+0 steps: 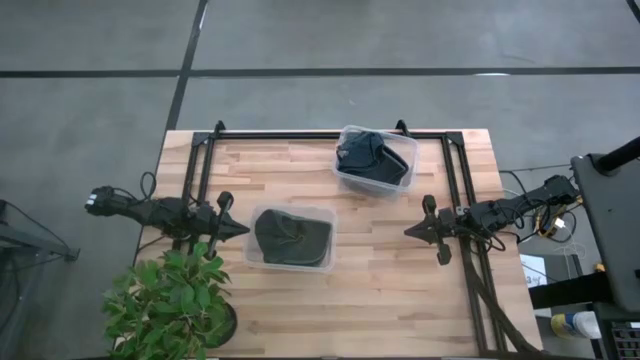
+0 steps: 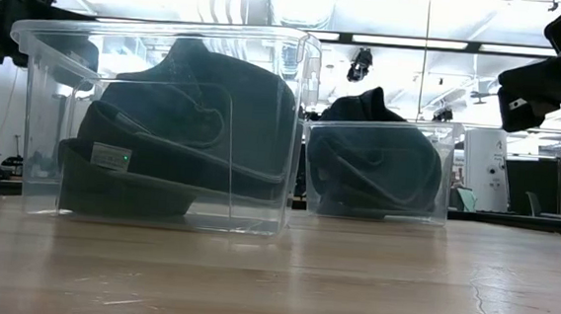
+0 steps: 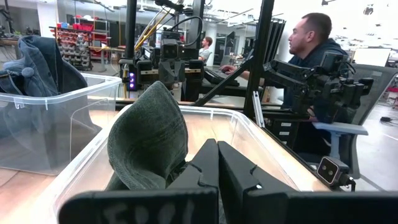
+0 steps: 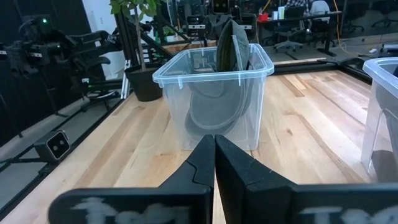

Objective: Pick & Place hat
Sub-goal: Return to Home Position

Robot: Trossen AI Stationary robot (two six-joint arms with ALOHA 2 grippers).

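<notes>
Two clear plastic bins stand on the wooden table. The nearer bin (image 1: 292, 238) (image 2: 164, 119) holds a dark grey-green hat (image 3: 149, 137) (image 4: 225, 56) that rests on the bin's floor and leans on its wall. The farther bin (image 1: 376, 158) (image 2: 378, 174) holds a dark blue hat (image 3: 37, 68). My left gripper (image 1: 238, 228) (image 3: 217, 163) is shut and hovers just left of the nearer bin's rim. My right gripper (image 1: 410, 232) (image 4: 214, 155) is shut, above bare table to the right of that bin, pointing at it.
A potted plant (image 1: 170, 305) stands at the table's near left corner, close to my left arm. Black frame rails (image 1: 330, 134) run along the far edge and both sides. Bare wood lies between the nearer bin and my right gripper. People sit beyond the table (image 3: 311, 37).
</notes>
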